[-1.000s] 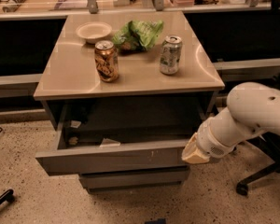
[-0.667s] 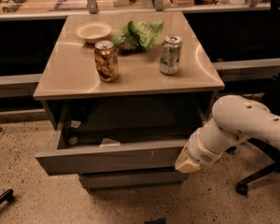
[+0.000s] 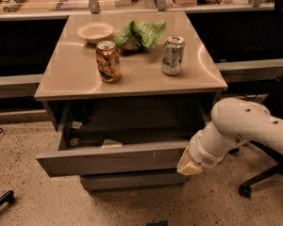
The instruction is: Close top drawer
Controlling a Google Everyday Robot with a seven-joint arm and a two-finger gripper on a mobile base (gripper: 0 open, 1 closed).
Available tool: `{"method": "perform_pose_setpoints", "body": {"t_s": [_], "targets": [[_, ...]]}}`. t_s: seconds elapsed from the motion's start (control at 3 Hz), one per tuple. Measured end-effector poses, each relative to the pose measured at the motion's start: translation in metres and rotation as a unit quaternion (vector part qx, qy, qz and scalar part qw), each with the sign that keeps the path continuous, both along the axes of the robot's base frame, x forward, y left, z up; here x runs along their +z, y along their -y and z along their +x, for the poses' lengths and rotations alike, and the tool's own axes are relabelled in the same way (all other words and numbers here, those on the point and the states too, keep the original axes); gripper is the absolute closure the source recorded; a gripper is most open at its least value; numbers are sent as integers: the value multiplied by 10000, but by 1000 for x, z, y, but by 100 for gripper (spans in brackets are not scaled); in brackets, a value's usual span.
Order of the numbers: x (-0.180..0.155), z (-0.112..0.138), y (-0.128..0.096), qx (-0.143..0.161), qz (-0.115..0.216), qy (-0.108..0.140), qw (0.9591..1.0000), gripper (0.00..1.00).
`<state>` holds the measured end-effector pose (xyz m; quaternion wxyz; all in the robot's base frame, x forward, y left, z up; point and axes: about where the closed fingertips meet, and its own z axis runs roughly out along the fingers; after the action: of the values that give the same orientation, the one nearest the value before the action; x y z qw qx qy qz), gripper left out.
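Observation:
The top drawer [image 3: 113, 159] is a wide grey drawer pulled well out from under the tan cabinet top [image 3: 75, 74]. Its flat front has small white scuffs right of centre, and its dark interior holds a few small scraps. My gripper [image 3: 188, 166] is at the right end of the drawer front, at the tip of the white arm [image 3: 236, 131] that reaches in from the right. It is seen end-on against the front panel.
On the cabinet top stand a brown can [image 3: 108, 61], a silver-green can [image 3: 172, 55], a white bowl [image 3: 95, 31] and a green chip bag [image 3: 140, 34]. A lower grey drawer front [image 3: 132, 180] sits under the open one. An office chair base [image 3: 262, 178] is at the right.
The arm has swung left and down, bringing the gripper from beside the drawer's right end up against the front panel. The drawer has not visibly moved.

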<state>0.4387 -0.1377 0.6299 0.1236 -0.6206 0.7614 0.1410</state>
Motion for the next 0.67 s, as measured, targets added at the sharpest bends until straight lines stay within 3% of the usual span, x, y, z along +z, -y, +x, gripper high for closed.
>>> {"method": "perform_pose_setpoints", "body": {"t_s": [0.33,0.67], "targets": [[-5,6,-4,568,-196,556,9966,100],[-8,25,-14,1137,-108,1258,9855,100]]}}
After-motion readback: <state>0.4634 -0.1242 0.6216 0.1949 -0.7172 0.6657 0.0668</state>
